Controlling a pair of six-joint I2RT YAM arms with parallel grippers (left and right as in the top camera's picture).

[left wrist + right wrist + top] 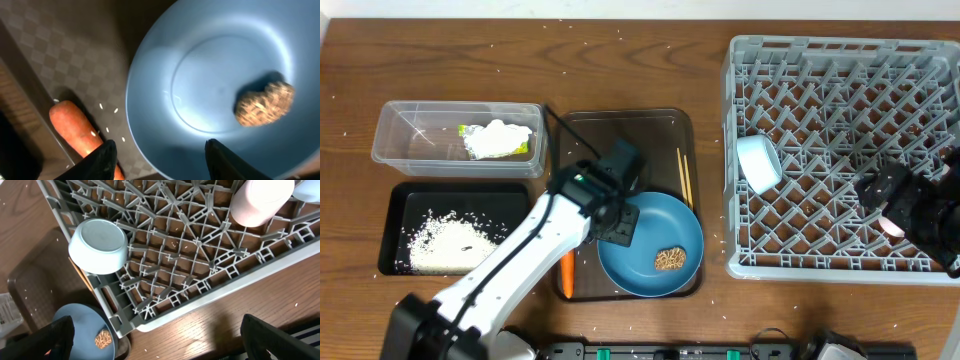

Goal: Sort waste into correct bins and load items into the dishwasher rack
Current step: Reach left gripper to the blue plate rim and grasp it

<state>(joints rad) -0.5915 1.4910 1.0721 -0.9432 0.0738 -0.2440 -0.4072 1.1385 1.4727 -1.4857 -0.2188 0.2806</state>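
1. The left tool [160, 150] hangs half open and empty over the left rim of the blue plate [210, 60], which lies on the brown serving tray [620, 130]
2. The brown chunk [265, 102] sits on the plate; the carrot [75, 130] lies on the serving tray just beside the plate's rim
3. Step in hand, as I judge it: clearing food waste, likely bound for the black tray [400, 200] where rice [445, 245] lies
4. The next move calls for centring over one piece, lowering, then closing on it
5. The right tool [157, 330] is wide and empty above the rack [165, 305], which holds the white bowl [98, 245] and pink cup [260, 200]
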